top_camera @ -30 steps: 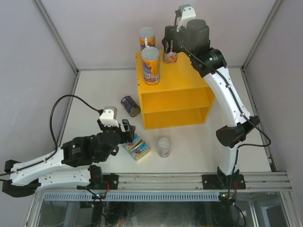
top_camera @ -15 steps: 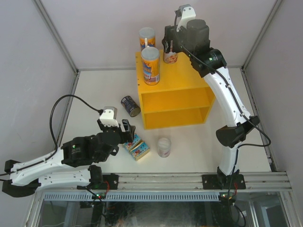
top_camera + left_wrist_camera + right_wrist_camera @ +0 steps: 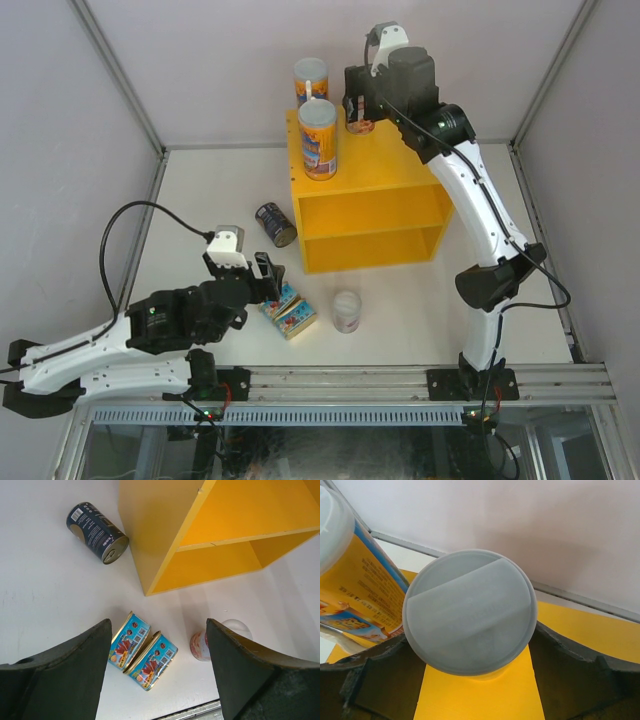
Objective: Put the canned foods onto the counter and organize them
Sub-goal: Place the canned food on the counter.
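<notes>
The yellow counter (image 3: 385,180) stands at the back. On its top are two tall orange-blue tubes (image 3: 319,140) (image 3: 311,80) and a short white-pink can (image 3: 358,126). My right gripper (image 3: 362,108) is open and straddles that short can; its white lid (image 3: 470,610) fills the right wrist view between the fingers, with a tall tube (image 3: 355,590) at the left. My left gripper (image 3: 268,268) is open and empty above two flat blue tins (image 3: 142,650). A second short can (image 3: 346,310) stands right of the tins. The dark steel can (image 3: 276,224) lies on its side by the counter's left wall.
Both shelves of the counter (image 3: 235,555) show nothing inside. Grey walls close in the back and sides. A metal rail (image 3: 400,380) runs along the near edge with both arm bases.
My right gripper has moved slightly down over the short can on the counter top. The left arm has barely moved.
</notes>
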Robot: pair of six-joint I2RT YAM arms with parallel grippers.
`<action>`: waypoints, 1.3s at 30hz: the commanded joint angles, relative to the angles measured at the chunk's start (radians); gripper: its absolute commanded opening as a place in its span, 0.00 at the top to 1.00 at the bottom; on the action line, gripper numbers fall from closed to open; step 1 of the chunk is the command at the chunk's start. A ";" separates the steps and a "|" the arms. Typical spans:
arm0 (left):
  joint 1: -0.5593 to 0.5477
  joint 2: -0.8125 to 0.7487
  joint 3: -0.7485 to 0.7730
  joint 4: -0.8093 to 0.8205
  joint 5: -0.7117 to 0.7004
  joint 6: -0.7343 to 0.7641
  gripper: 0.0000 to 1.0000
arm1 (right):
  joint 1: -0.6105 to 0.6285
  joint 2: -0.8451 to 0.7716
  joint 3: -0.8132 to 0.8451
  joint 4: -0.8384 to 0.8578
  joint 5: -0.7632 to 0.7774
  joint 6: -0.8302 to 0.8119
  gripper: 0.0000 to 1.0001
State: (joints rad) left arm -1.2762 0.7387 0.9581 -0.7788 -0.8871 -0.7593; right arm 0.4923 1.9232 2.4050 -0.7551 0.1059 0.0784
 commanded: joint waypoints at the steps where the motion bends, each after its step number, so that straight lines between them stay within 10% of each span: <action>1: -0.003 -0.010 0.013 0.033 -0.009 -0.011 0.20 | -0.004 -0.031 -0.007 0.017 0.011 0.021 0.24; 39: -0.004 -0.057 -0.040 0.036 -0.031 -0.088 0.18 | 0.041 -0.255 -0.156 0.032 0.068 0.004 0.23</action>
State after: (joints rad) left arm -1.2762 0.6968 0.9382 -0.7643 -0.8879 -0.8192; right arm 0.5121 1.7397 2.2601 -0.7525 0.1452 0.0856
